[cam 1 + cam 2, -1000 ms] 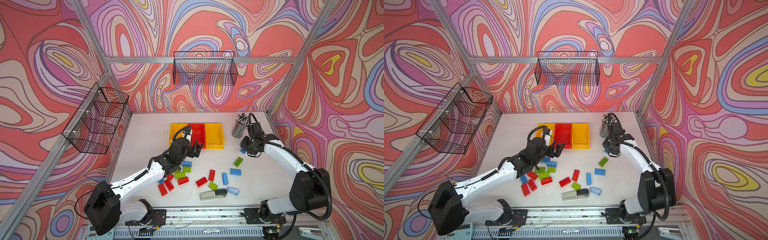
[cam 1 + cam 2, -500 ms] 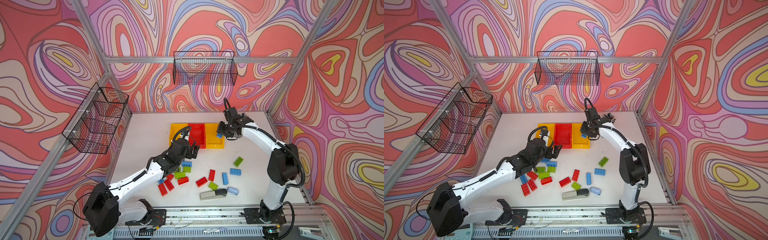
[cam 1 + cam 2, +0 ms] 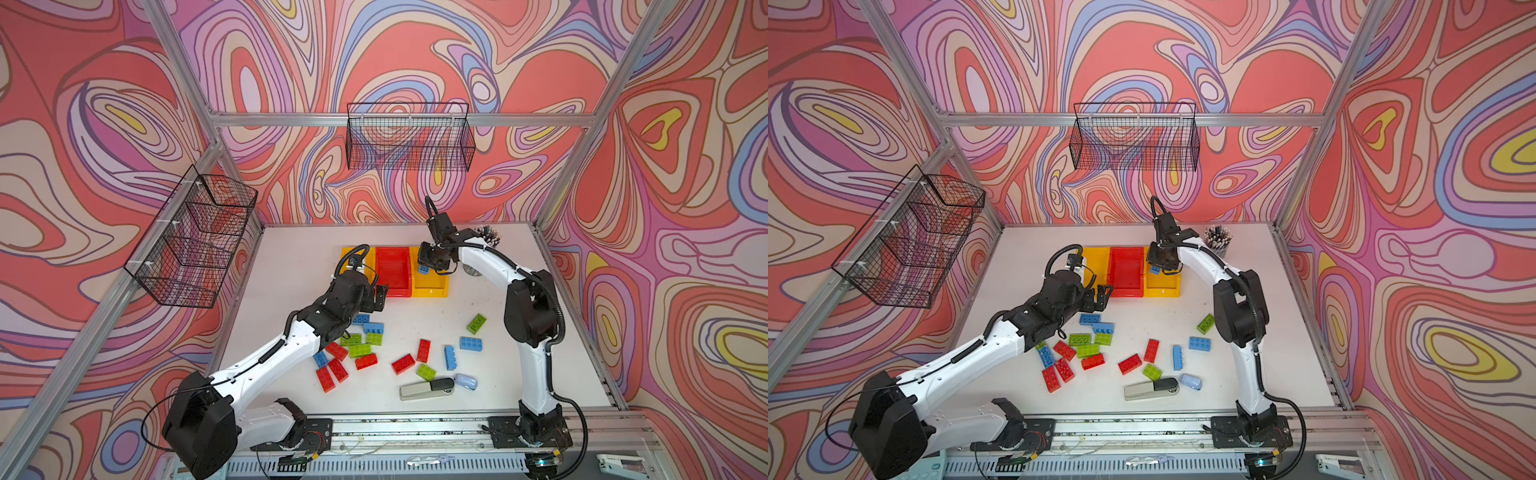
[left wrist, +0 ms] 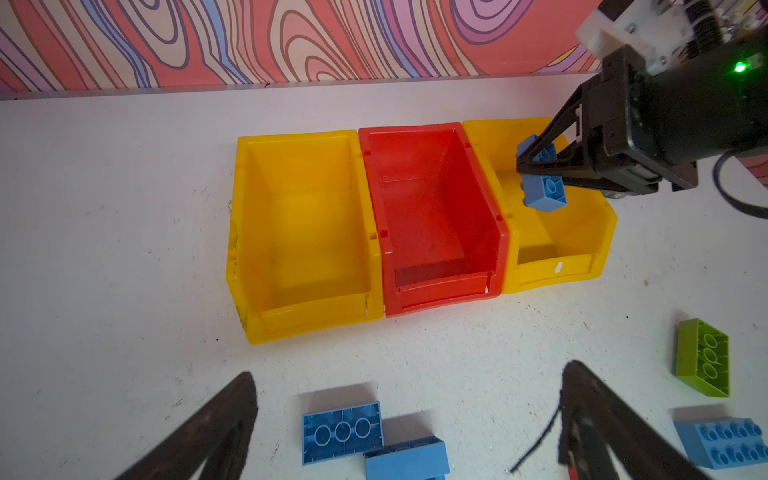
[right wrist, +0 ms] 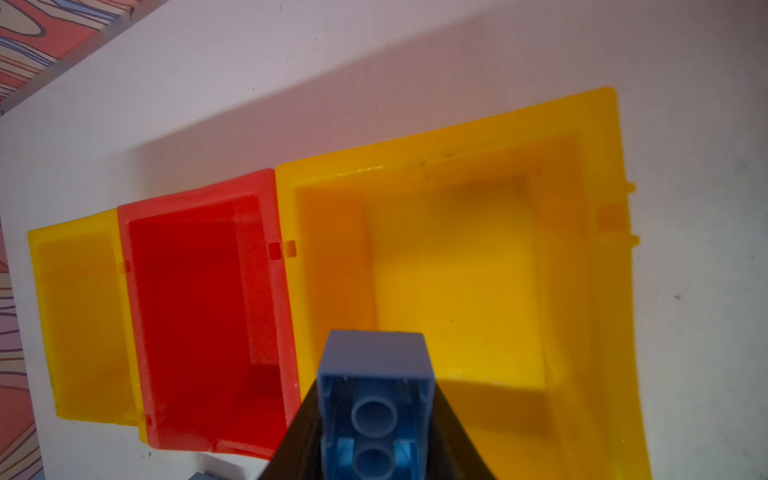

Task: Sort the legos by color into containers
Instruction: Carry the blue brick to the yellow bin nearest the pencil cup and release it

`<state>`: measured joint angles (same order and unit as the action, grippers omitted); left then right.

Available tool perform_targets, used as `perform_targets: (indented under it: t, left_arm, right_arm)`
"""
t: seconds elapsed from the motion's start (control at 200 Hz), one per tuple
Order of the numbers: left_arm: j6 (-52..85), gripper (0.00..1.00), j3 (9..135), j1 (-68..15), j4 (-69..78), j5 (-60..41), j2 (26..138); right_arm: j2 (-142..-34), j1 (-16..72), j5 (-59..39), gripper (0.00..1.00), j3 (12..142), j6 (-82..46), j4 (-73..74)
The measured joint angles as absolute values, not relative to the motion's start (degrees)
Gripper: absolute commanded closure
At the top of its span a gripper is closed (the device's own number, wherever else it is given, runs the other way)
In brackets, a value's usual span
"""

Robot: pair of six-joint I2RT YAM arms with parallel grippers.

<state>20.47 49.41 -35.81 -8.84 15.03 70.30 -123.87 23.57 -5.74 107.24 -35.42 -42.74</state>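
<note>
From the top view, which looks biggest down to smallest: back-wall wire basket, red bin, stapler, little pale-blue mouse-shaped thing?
In a top view:
1. wire basket
2. red bin
3. stapler, about as long as the bin but much narrower
4. pale-blue mouse-shaped thing

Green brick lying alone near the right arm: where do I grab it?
Come down from above and pinch the green brick across its two long sides, mid-length. It lies flat, hollow side up, with nothing touching it, so both long faces are free.
</note>
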Motion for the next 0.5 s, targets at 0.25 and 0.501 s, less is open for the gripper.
perform_targets:
  t: [0.25, 0.501]
  left_arm:
    - [20.45, 0.00, 49.43, -35.24, -8.86, 15.03, 70.32]
    - [20.49, 0.00, 49.95, -35.14, -9.23, 15.00, 70.39]
  right_arm:
    - [-130.21, 23.59, -4.08, 0.67, 113.84, -33.28, -45.78]
    - [-132.92, 23.59, -2.96, 0.53, 115.94, -31.83, -47.88]
